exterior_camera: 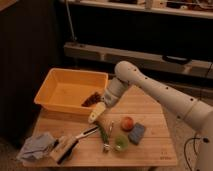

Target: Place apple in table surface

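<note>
gripper (pixel 97 113): hung well above the table surface, just off the near right corner of the yellow tub, pale tip slanted down and to the view's left; clear of the apple.
grip state: could not be told.
arm (pixel 150 86): white, reached in from the view's right, bent above the tub's right end.
apple (pixel 127 123): lay on the table surface, to the right of the gripper and apart from it, just beside the blue sponge.
table surface (pixel 150 107): light wooden planks, bare behind the apple.
yellow tub (pixel 60 86): stood on the back left part of the table; held a dark brownish item (pixel 91 99) in its near right corner, kind unclear.
blue sponge (pixel 136 133): lay flat at the apple's lower right.
green round object (pixel 121 143): sat in front of the apple, near the front edge.
thin green item (pixel 103 133): lay between the gripper and the green round object.
brush (pixel 65 148): rested front left, pale handle pointing toward the gripper.
cloth (pixel 36 146): blue-grey, crumpled at the front left corner.
</note>
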